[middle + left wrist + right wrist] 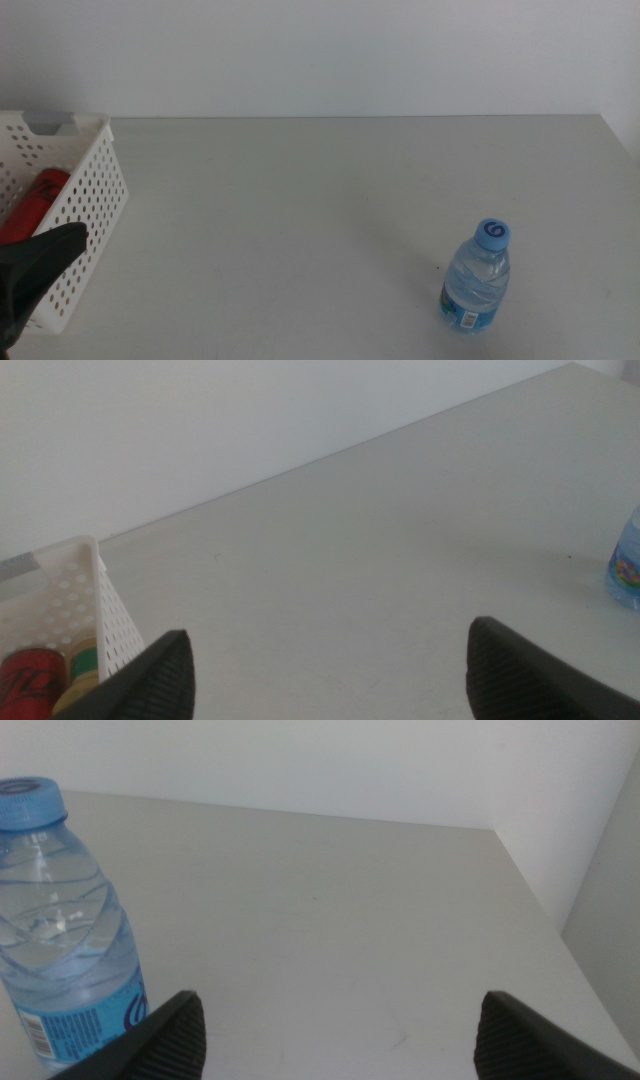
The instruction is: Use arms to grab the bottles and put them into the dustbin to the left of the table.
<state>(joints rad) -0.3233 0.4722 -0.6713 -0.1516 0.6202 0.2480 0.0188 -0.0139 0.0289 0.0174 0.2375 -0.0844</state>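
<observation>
A clear water bottle point(478, 280) with a blue cap stands upright on the table point(320, 200), right of centre and near the front. The white perforated dustbin point(70, 200) sits at the left edge. A red can point(35, 200) lies inside it, and in the left wrist view a yellowish bottle point(82, 662) shows beside the can point(28, 678). My left gripper point(45, 262) hovers at the dustbin's front corner, jaws wide open and empty point(330, 685). My right gripper point(335, 1045) is open too, with the water bottle point(62, 930) close by, just outside one jaw.
A plain white wall runs behind the table. The table's right edge point(540, 910) lies not far from the water bottle. The left wrist view catches the same bottle point(628, 565) at the frame edge.
</observation>
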